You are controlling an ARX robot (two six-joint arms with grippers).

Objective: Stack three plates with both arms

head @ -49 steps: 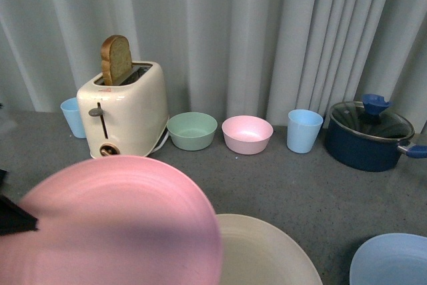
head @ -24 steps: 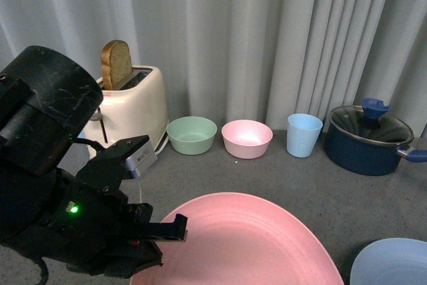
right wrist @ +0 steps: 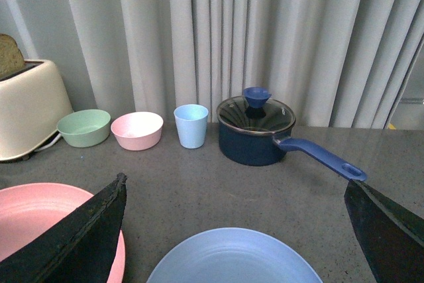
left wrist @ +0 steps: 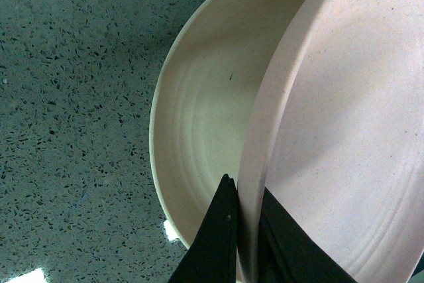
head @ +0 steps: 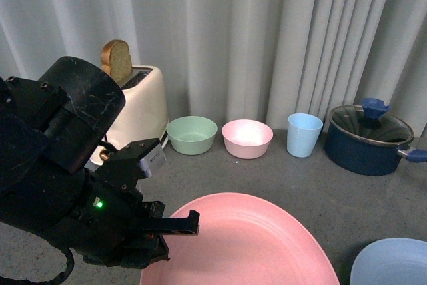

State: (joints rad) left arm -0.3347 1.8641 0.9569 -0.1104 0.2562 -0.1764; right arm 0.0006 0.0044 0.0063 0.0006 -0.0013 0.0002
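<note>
The pink plate (head: 267, 245) hangs low at the front centre, and my left gripper (head: 187, 223) is shut on its left rim. In the left wrist view both black fingers (left wrist: 222, 230) pinch the pink plate (left wrist: 344, 130) by its edge, directly over the beige plate (left wrist: 205, 117) on the speckled table. The pink plate hides the beige plate in the front view. The light blue plate (head: 393, 261) lies at the front right. My right gripper (right wrist: 234, 182) stands open, back from the light blue plate (right wrist: 232, 256), with nothing between its fingers.
Along the curtain at the back stand a cream toaster (head: 143, 105) holding a bread slice, a green bowl (head: 192, 134), a pink bowl (head: 247, 138), a light blue cup (head: 303, 134) and a dark blue lidded pot (head: 367, 141) with its handle pointing right.
The pink plate has moved from the front left to the right, over the beige plate, which it now covers. My left arm has come into the front view.
</note>
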